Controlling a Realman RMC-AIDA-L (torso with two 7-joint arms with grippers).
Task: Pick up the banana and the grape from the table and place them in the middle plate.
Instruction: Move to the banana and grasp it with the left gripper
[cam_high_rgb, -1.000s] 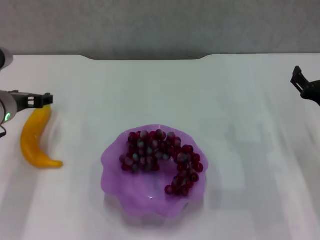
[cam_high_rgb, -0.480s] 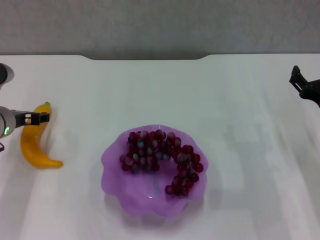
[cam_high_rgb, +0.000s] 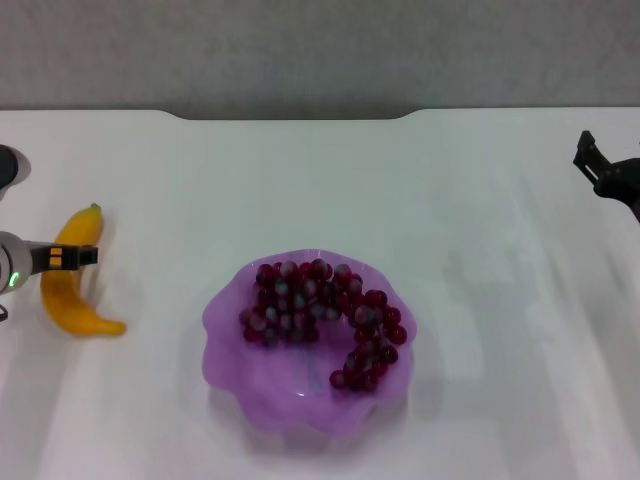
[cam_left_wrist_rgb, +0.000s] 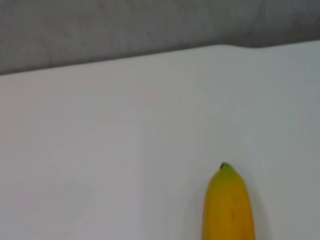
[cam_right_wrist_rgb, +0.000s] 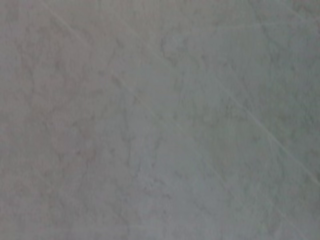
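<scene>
The yellow banana lies on the white table at the far left, its green stem tip pointing to the back. Its stem end also shows in the left wrist view. My left gripper reaches in from the left edge and sits over the banana's middle. The grape bunch lies inside the middle plate, a light-purple scalloped dish at the centre front. My right gripper is held up at the far right edge, away from everything.
The table's back edge meets a grey wall. The right wrist view shows only a grey surface.
My left gripper has moved toward the near side, from the banana's stem end to over its middle. The right gripper has drifted slightly left. The banana, grapes and plate have not moved.
</scene>
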